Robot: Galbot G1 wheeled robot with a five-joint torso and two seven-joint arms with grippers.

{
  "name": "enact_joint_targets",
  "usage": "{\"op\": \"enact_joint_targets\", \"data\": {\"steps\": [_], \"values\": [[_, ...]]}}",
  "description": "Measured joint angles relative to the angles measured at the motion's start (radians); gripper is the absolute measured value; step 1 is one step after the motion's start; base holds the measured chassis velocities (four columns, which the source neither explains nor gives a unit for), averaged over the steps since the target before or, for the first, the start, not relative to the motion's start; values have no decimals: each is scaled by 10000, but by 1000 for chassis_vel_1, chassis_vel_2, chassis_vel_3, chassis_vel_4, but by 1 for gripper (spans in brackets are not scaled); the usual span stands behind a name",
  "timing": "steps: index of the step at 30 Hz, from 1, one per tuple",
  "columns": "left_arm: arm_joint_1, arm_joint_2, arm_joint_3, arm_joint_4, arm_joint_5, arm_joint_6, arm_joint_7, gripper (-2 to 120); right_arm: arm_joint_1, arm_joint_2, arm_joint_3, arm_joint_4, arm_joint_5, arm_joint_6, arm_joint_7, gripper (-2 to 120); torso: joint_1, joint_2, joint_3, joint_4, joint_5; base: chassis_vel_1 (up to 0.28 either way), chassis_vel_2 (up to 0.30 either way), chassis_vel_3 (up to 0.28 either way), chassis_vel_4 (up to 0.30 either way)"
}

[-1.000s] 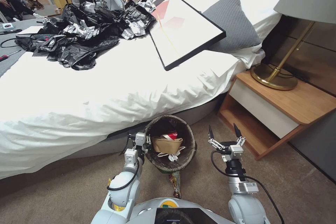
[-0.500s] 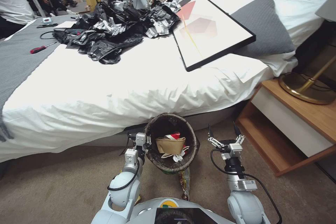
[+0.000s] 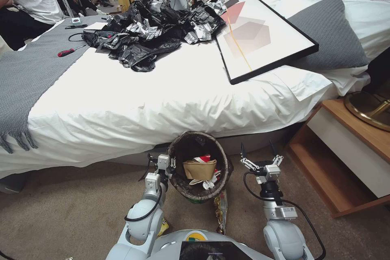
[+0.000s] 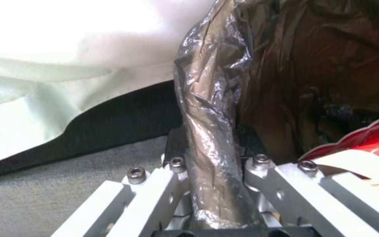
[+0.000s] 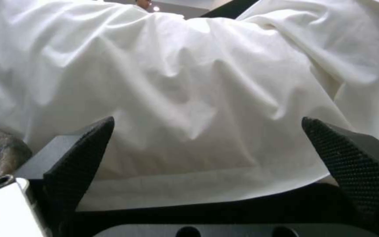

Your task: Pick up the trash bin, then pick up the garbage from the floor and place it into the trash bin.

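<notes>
The trash bin [image 3: 189, 146], lined with a dark bag, hangs just above the carpet against the bed's side, straight ahead of me. My left gripper [image 3: 170, 161] is shut on its near-left rim; the left wrist view shows the bag-covered rim [image 4: 211, 108] clamped in that gripper [image 4: 211, 138]. Inside lie pieces of garbage: a brown paper bag [image 3: 199, 169], a red-and-white cup [image 3: 202, 158] [image 4: 373, 138] and white scraps [image 3: 208, 183]. A colourful snack wrapper [image 3: 221, 211] lies on the floor beneath the bin. My right gripper [image 3: 258, 155] [image 5: 211, 148] stands open and empty, right of the bin.
The white bed [image 3: 122, 101] carries a heap of black bags [image 3: 150, 28], a framed picture [image 3: 264, 32], a grey pillow [image 3: 331, 32] and a red screwdriver [image 3: 67, 52]. A wooden nightstand [image 3: 349, 150] with a brass lamp base [image 3: 369, 109] stands at right. Open carpet [image 3: 61, 211] lies to the left.
The whole head view has swung left, so the bed, picture and nightstand sit further right in it. Both arms and the held bin keep their places relative to my body.
</notes>
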Motion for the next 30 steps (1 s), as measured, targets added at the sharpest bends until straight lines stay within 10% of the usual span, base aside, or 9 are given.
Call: {"op": "enact_joint_targets", "data": {"steps": [30], "values": [[-6,1,-39,0,43,-23,-67,0,175,56,1,-189,-126,190,-88,100,-1,1,-2,-2,5,105,-98,-96,111]]}}
